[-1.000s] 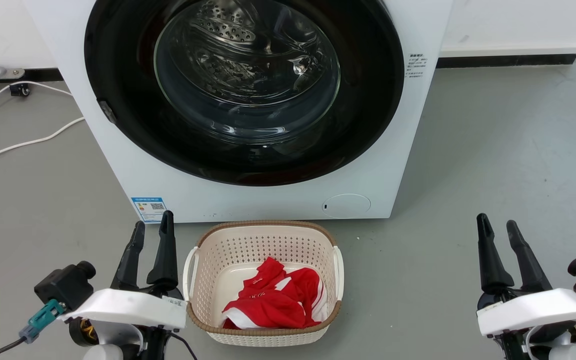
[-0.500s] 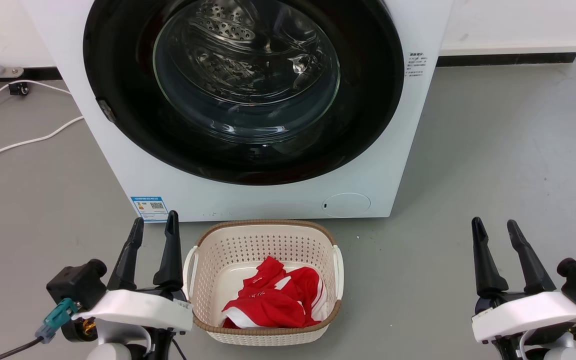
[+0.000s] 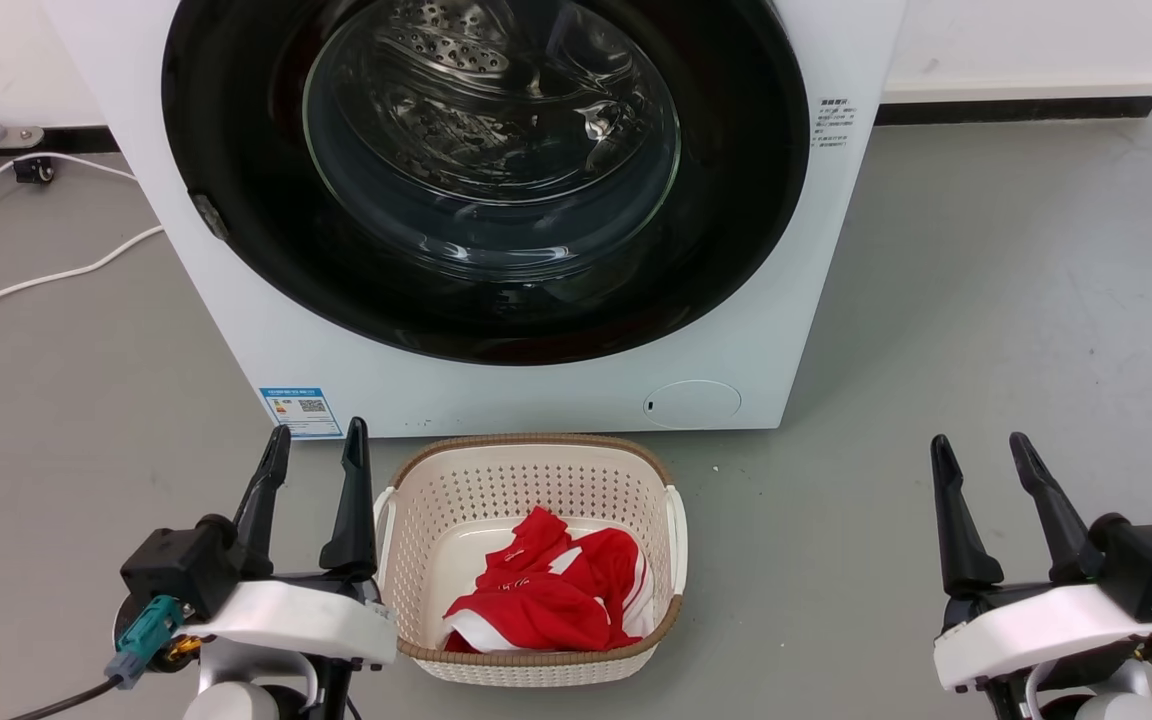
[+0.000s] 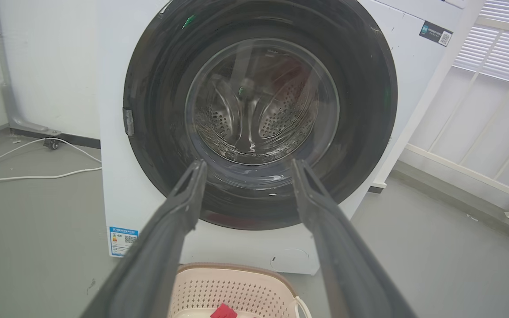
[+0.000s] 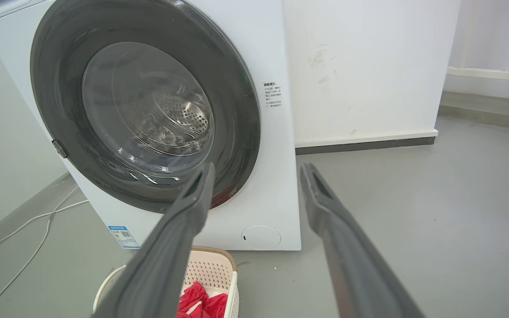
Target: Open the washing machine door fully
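In the head view, the left gripper is seen at about seven o'clock, its two long dark fingers spread apart and pointed upward, with nothing held between them. The right gripper is seen at about four o'clock, likewise spread and empty. Between the two, at six o'clock, a cream perforated basket is set on the grey floor, just beside the left gripper, and a crumpled red and white garment is held inside it. Directly beyond the basket, at twelve o'clock, the white washing machine is placed. The washing machine door, round and glossy black with a clear bulging glass centre, is shown lying flat against the machine's front, well apart from both grippers. A small grey catch is seen at the door's nine o'clock edge. Below the door, a blue label is fixed at seven o'clock and a round flap at five o'clock. White cables are trailed over the floor at nine o'clock.
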You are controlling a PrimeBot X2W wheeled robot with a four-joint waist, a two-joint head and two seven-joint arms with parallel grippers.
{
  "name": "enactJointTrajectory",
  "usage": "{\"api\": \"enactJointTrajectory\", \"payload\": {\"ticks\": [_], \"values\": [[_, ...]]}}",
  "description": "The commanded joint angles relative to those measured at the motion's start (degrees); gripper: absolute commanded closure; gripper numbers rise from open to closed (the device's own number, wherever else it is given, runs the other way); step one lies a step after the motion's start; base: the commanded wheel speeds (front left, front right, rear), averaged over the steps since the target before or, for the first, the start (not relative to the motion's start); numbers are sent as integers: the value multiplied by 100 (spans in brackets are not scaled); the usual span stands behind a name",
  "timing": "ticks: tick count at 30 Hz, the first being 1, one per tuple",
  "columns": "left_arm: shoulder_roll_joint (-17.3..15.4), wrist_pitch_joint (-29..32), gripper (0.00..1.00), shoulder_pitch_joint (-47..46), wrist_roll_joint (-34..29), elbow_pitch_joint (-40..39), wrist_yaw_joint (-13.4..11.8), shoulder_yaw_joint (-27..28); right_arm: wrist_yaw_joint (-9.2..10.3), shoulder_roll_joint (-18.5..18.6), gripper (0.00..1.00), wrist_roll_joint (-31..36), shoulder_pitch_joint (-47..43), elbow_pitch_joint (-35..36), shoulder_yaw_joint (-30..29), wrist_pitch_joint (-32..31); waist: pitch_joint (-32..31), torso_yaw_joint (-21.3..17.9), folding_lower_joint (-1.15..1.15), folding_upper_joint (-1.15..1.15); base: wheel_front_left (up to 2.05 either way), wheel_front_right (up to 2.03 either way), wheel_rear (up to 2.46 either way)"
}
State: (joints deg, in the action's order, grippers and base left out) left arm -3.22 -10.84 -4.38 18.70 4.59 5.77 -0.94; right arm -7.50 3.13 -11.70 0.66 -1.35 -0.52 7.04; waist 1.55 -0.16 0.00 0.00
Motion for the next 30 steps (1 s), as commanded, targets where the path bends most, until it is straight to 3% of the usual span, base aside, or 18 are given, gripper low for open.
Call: {"api": "enactJointTrajectory", "payload": {"ticks": [1,30], "values": [[-34,-54,0,-82,-123,-66,-21,-2,2,-19,0,119,-30,78,14,29,2,-1,0,0,0,0,0],[-22,-373,0,-14,-1443,-102,-111,-108,2,-33,0,1417,-142,161,63,199,21,-10,0,0,0,0,0]]}}
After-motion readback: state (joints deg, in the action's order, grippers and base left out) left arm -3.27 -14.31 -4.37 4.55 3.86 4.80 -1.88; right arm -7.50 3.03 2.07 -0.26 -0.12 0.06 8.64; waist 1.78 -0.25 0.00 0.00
